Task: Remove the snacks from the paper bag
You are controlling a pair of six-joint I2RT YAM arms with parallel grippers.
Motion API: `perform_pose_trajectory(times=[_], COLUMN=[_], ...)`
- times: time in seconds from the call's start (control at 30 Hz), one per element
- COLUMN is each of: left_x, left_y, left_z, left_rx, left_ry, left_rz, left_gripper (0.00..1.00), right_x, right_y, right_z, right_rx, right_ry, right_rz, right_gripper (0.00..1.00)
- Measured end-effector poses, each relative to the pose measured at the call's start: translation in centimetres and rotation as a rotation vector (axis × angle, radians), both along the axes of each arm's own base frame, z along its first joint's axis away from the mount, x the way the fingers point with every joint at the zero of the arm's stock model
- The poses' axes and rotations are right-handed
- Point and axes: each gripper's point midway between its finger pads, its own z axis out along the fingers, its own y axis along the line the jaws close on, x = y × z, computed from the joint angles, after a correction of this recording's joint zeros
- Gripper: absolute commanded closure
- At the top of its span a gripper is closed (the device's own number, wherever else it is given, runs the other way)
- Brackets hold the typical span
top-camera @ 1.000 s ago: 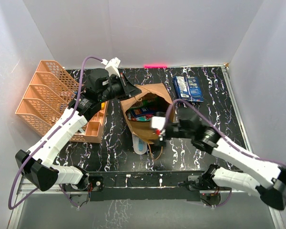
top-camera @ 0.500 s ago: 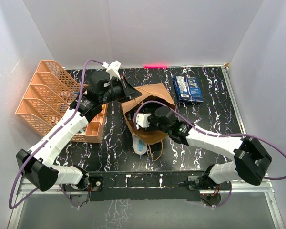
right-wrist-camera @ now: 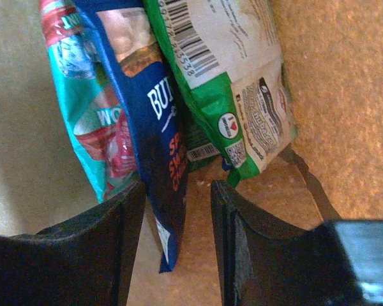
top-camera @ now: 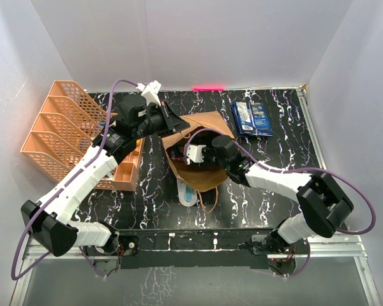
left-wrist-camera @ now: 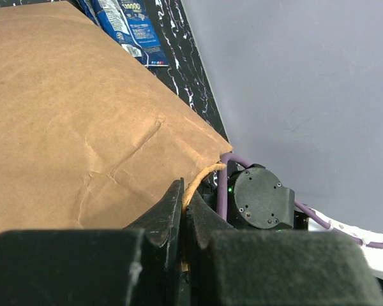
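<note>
Right end effector (right-wrist-camera: 179,213) dives deeper into the brown paper bag (top-camera: 205,178), spread astride a glossy blue packet (right-wrist-camera: 154,121), while left end effector (left-wrist-camera: 182,201) clamps its twisted handle (left-wrist-camera: 203,173) steady.

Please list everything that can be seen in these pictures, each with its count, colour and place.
paper bag: one, brown, middle of the table, mouth open
packets inside it: three showing, teal packet, dark blue packet, green packet, side by side
packets on the table: two, dark blue, far right, apart from the bag
oblong item: one, white and light blue, at the bag's near side
mesh trays: one set, orange, far left
tape mark: one, pink, at the back wall
table: one, black with white veins
left end effector: shut on the bag's twisted paper handle
right end effector: open, inside the bag, fingers on either side of the dark blue packet's lower corner
</note>
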Motion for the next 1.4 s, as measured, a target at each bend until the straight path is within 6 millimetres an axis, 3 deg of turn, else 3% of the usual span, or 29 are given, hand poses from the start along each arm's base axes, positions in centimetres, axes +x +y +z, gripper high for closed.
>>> perform_pose_trajectory(times=[0.43, 0.63, 0.8, 1.0, 1.23, 1.4], left_x=[-0.1, -0.2, -0.2, -0.2, -0.1, 0.0], left_y=[0.1, 0.1, 0.1, 0.1, 0.1, 0.2], left_z=[0.3, 0.3, 0.4, 0.7, 0.9, 0.9], left_rx=[-0.004, -0.005, -0.006, -0.008, -0.009, -0.004], left_ry=[-0.006, -0.007, -0.007, -0.014, -0.02, -0.024], left_rz=[0.0, -0.002, -0.003, -0.004, -0.004, -0.001], left_gripper=[1.0, 1.0, 1.0, 1.0, 1.0, 1.0], right_x=[0.2, 0.4, 1.0, 2.3, 4.1, 4.8], right_y=[0.1, -0.4, -0.7, 0.0, 1.5, 1.9], right_z=[-1.0, -0.4, -1.4, -2.7, -2.4, -2.3], right_rx=[-0.012, -0.005, -0.024, -0.037, -0.009, -0.003], right_ry=[0.017, -0.001, 0.015, 0.028, 0.014, 0.011], right_rz=[0.025, 0.012, -0.004, -0.008, -0.005, -0.007], right_gripper=[0.46, 0.49, 0.49, 0.52, 0.6, 0.52])
